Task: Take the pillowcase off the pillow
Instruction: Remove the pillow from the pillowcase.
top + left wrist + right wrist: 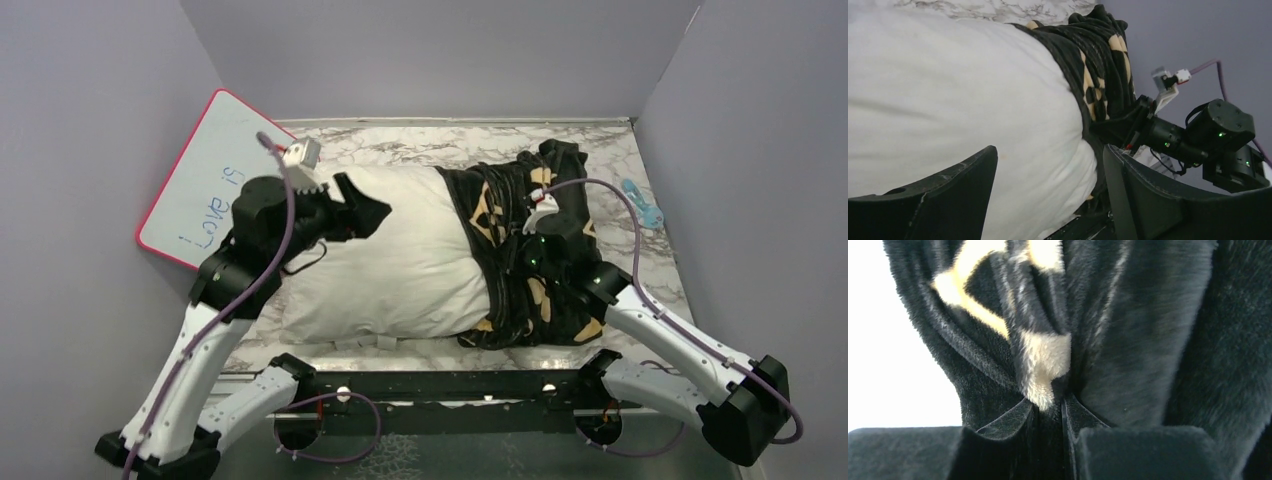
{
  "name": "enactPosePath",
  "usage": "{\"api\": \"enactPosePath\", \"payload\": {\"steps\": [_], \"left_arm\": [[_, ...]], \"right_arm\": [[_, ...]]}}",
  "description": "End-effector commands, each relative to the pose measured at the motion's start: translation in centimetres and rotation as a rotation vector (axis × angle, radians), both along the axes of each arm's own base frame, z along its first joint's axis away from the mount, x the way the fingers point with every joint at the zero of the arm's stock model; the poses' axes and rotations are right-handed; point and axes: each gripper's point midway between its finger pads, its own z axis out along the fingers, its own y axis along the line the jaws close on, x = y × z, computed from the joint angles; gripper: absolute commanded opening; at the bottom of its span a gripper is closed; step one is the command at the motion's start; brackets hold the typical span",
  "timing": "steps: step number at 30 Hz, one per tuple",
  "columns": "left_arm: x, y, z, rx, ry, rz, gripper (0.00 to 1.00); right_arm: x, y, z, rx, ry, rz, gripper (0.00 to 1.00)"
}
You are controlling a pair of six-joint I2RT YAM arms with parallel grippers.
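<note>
Step in hand: stripping. Right end effector [1050, 405] is clenched on a fold of the pillowcase [520, 250], which is bunched over the right end of the pillow [400, 265]. Left end effector [1050, 150] is released, above the pillow. Next: pull rightward while pinning the pillow.

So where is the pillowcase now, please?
In the top view the pillowcase sits bunched over the right end of the pillow, on the right arm's side; the right fingers pinch a fold of it.
</note>
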Motion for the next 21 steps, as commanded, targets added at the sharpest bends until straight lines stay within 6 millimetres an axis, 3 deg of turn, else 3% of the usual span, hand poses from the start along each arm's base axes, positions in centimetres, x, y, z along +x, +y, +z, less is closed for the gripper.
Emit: {"api": "enactPosePath", "payload": {"steps": [1, 5, 8, 10, 13, 16, 19, 20, 21], "left_arm": [[5.4, -4.6, -0.5, 0.122, -0.030, -0.188, 0.80], [9.7, -7.7, -3.8, 0.203, 0.006, -0.279, 0.80], [11.7, -7.2, -8.1, 0.300, 0.102, -0.227, 0.81], [11.8, -6.9, -10.8, 0.336, 0.158, -0.214, 0.81], [9.7, -7.3, -14.4, 0.364, 0.232, -0.271, 0.70], [6.1, -8.0, -17.1, 0.366, 0.278, -0.352, 0.35], [2.6, -8.5, -19.1, 0.339, 0.304, -0.398, 0.06], [1.6, -8.5, -19.7, 0.331, 0.312, -0.392, 0.00], [0.8, -8.4, -20.0, 0.321, 0.311, -0.383, 0.00]], "right_arm": [[-9.5, -0.3, -10.5, 0.035, 0.477, 0.078, 0.19], [-11.1, 0.2, -11.6, 0.156, 0.530, 0.049, 0.19], [-10.5, -0.3, -11.0, 0.179, 0.490, -0.004, 0.19], [-10.0, -0.8, -10.4, 0.171, 0.456, -0.036, 0.20], [-9.2, -1.5, -8.9, 0.144, 0.406, -0.062, 0.21], [-8.0, -1.9, -6.3, 0.119, 0.339, -0.075, 0.28], [-6.2, -2.1, -1.9, 0.104, 0.215, -0.070, 0.37], [-5.5, -2.2, 0.0, 0.107, 0.167, -0.076, 0.40], [-4.7, -2.4, 2.0, 0.098, 0.106, -0.080, 0.44]]}}
